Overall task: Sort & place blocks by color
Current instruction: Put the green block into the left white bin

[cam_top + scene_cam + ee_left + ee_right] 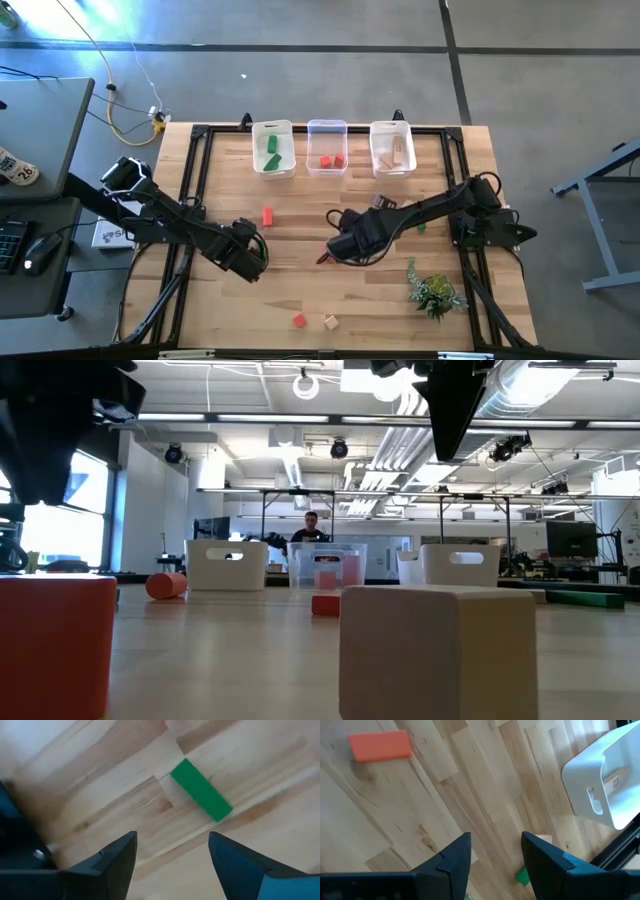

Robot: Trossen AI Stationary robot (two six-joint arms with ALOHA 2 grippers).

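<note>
A green bar block (201, 790) lies flat on the wooden table, just beyond my left gripper (172, 847). That gripper is open, points down and hovers over the table's left middle (250, 255). My right gripper (495, 847) is open with nothing between its fingers and hangs above the table's middle (340, 245). Beyond it lie a red bar block (380, 745), a small green piece (522, 876) and a tan piece (542, 838). A red block (299, 320) and a tan block (330, 321) rest near the front edge.
Three bins stand in a row at the far edge: one with green blocks (272, 148), a clear one with red blocks (327, 148), one with tan blocks (391, 148). A small leafy plant (435, 292) sits at the front right. Black rails (190, 200) frame the table.
</note>
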